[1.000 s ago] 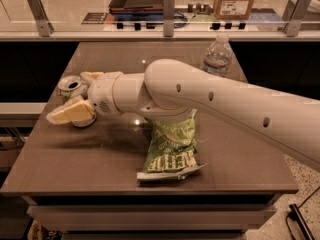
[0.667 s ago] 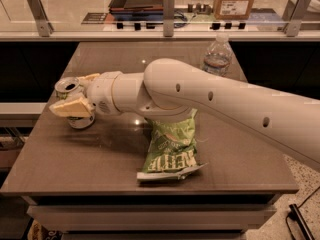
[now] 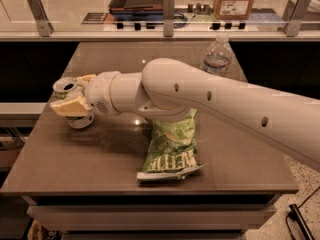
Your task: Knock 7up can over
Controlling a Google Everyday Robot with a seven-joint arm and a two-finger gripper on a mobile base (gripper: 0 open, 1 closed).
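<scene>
The 7up can, white and green with a silver top, stands near the table's left edge and leans to the left. My gripper reaches in from the right at the end of the white arm. One cream finger lies across the can's front and the other sits behind it, so the gripper is shut on the can. The can's lower part shows below the near finger.
A green chip bag lies in the middle front of the brown table, partly under the arm. A clear water bottle stands at the back right. A counter with a glass rail runs behind the table.
The gripper has closed in around the can. The can still leans to the left.
</scene>
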